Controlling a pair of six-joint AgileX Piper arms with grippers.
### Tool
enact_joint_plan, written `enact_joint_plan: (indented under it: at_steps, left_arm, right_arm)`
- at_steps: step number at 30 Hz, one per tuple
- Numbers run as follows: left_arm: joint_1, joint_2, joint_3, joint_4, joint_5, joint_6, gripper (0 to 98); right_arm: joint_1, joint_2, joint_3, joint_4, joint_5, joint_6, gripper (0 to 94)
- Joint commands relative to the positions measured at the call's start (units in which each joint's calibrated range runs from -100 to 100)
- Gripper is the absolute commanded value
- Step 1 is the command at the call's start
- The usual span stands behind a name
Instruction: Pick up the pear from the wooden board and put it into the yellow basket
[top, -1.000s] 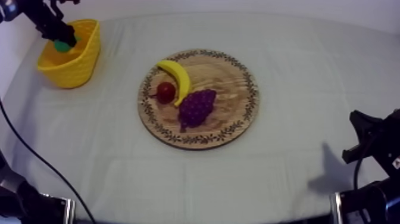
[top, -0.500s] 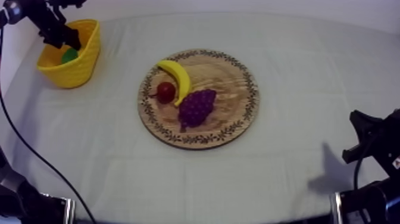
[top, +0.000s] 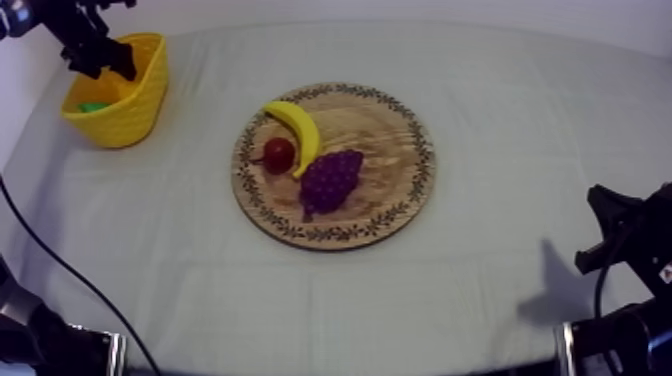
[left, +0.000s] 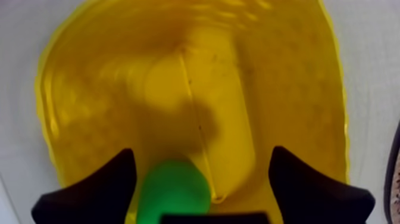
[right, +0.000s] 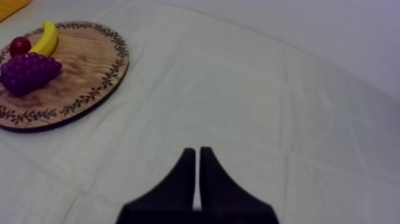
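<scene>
The green pear (left: 172, 189) lies inside the yellow basket (top: 140, 95) at the table's far left; a sliver of the pear (top: 94, 106) shows over the rim. My left gripper (top: 100, 60) hangs above the basket, open, its black fingers (left: 95, 190) wide apart on either side of the pear and not touching it. The round wooden board (top: 390, 200) sits mid-table. My right gripper (right: 197, 161) is shut on nothing, low over the cloth at the near right.
On the board lie a banana (top: 296, 128), a small red fruit (top: 279, 153) and a bunch of grapes (top: 330, 180). Bare cloth stretches between the board and my right arm (top: 625, 250).
My left gripper has let go of the pear. The pear has dropped deeper inside. The right arm has not moved.
</scene>
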Motion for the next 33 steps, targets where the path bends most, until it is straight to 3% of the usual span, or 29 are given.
enact_joint_plan:
  at_steps: [1, 17, 33]
  left_arm:
    - [0.0, -0.8, 0.7, 0.1, -0.6, 0.1, 70.3]
    - [0.6, -12.2, 9.7, 0.49, -4.6, 3.1, 23.9]
    - [4.5, -33.5, 30.7, 1.21, -19.2, 4.4, 7.6]
  right_arm:
    - [0.0, 0.0, 0.0, 0.0, 0.0, 0.0, 0.4]
    - [0.0, 0.0, 0.0, 0.0, 0.0, 0.0, 0.4]
    - [0.0, 0.0, 0.0, 0.0, 0.0, 0.0, 0.4]
